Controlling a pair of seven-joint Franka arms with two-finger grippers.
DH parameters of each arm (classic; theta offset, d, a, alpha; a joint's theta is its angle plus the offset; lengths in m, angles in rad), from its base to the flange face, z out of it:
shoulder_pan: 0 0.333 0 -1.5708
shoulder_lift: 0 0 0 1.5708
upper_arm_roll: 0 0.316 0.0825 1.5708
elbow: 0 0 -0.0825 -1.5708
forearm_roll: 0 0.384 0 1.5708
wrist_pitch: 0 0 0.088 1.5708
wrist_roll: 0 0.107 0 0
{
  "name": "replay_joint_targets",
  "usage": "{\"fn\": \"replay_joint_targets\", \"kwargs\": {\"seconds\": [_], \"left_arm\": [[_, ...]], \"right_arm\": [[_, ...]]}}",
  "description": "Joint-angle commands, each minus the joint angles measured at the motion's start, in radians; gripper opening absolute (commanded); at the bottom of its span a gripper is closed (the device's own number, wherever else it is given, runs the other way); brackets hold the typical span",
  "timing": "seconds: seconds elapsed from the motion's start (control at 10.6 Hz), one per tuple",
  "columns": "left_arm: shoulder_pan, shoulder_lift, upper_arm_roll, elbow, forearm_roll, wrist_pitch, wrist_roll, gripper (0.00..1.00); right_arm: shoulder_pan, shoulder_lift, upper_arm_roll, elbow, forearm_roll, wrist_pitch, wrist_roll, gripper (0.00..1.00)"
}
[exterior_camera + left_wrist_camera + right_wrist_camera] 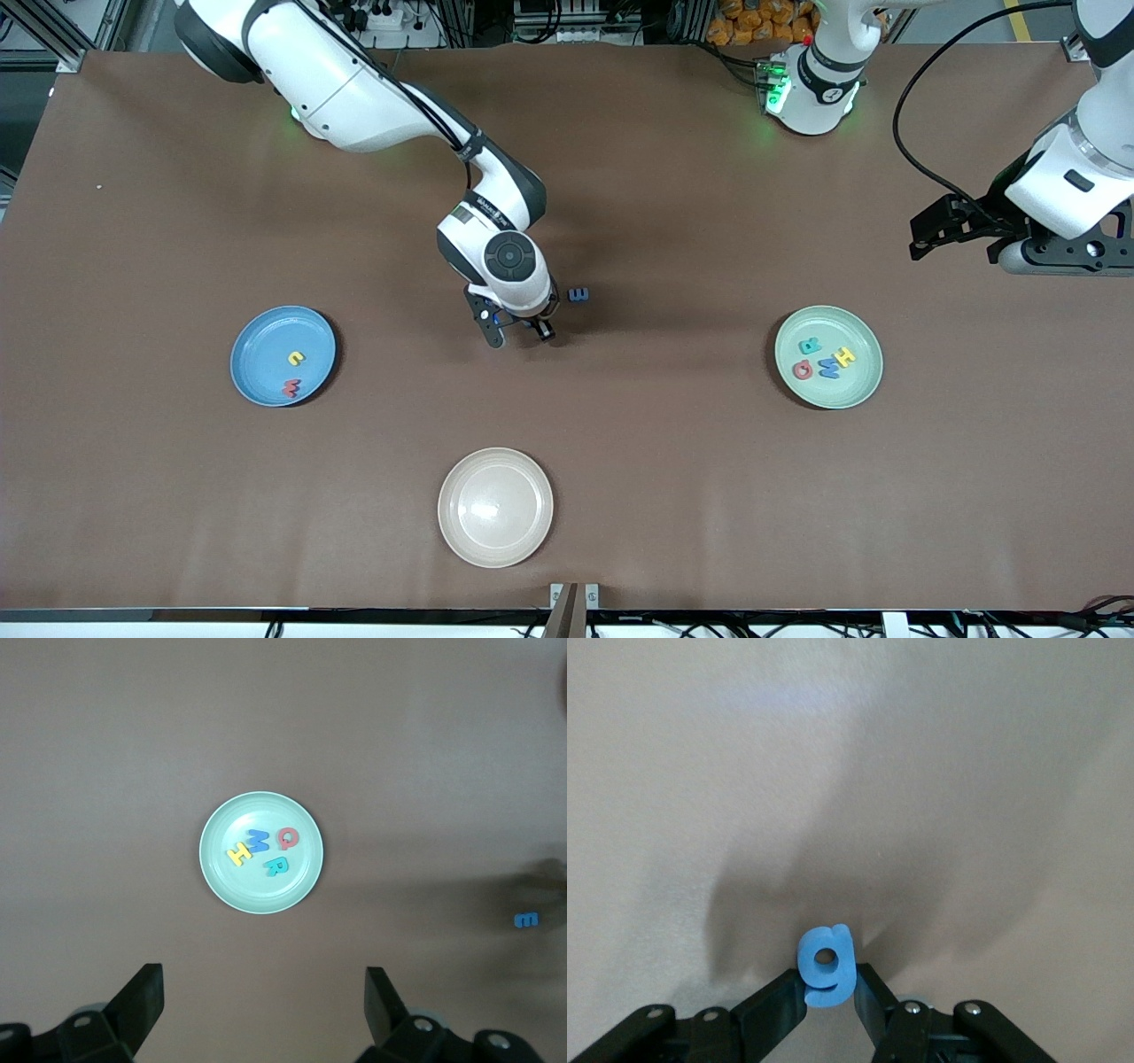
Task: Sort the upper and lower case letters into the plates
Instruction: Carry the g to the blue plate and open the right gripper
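Note:
My right gripper (521, 335) is over the middle of the table, shut on a blue lower-case g (827, 966). A small blue letter (578, 294) lies on the table beside it, toward the left arm's end, and also shows in the left wrist view (525, 920). The sky blue plate (261, 350) holds a yellow letter (296, 358) and a red letter (291, 387). The mint green plate (842, 390) holds a teal R (809, 346), yellow H (844, 356), blue M (829, 368) and red Q (803, 370). My left gripper (952, 232) waits open and empty, up over the left arm's end of the table.
A cream-beige plate (495, 506) stands empty near the front edge, midway between the two other plates. The left wrist view looks down on the mint green plate (230, 886) from above.

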Motion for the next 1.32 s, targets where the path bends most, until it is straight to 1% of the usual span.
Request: {"fn": "replay_joint_targets", "kwargs": {"seconds": [0.0, 0.09, 0.28, 0.47, 0.75, 0.85, 1.04, 1.23], "left_arm": [[-0.005, -0.033, 0.014, -0.047, -0.01, 0.03, 0.019, 1.0], [-0.008, -0.035, 0.014, -0.045, 0.022, 0.03, 0.019, 1.0], [-0.01, -0.039, 0.012, -0.045, 0.039, 0.03, 0.019, 1.0], [-0.008, -0.039, 0.009, -0.045, 0.039, 0.03, 0.013, 1.0], [-0.014, -0.041, 0.009, -0.045, 0.039, 0.03, 0.011, 1.0], [-0.016, -0.041, 0.009, -0.047, 0.039, 0.03, 0.011, 1.0], [-0.016, -0.041, 0.008, -0.047, 0.039, 0.03, 0.011, 1.0], [-0.017, -0.041, 0.008, -0.047, 0.039, 0.03, 0.011, 1.0]], "right_arm": [[-0.052, -0.041, 0.038, 0.001, 0.004, -0.061, -0.057, 0.0], [-0.072, -0.061, 0.042, 0.001, 0.02, -0.102, -0.101, 0.0], [-0.128, -0.128, 0.036, -0.002, 0.124, -0.188, -0.259, 0.0], [-0.219, -0.177, 0.035, -0.01, 0.136, -0.292, -0.405, 0.0], [-0.381, -0.201, 0.032, -0.011, 0.136, -0.401, -0.641, 0.0], [-0.421, -0.201, 0.015, -0.011, 0.134, -0.416, -0.715, 0.0], [-0.434, -0.207, -0.087, -0.01, 0.133, -0.426, -0.867, 0.0], [-0.449, -0.204, -0.151, -0.01, 0.128, -0.421, -0.974, 0.0]]}}
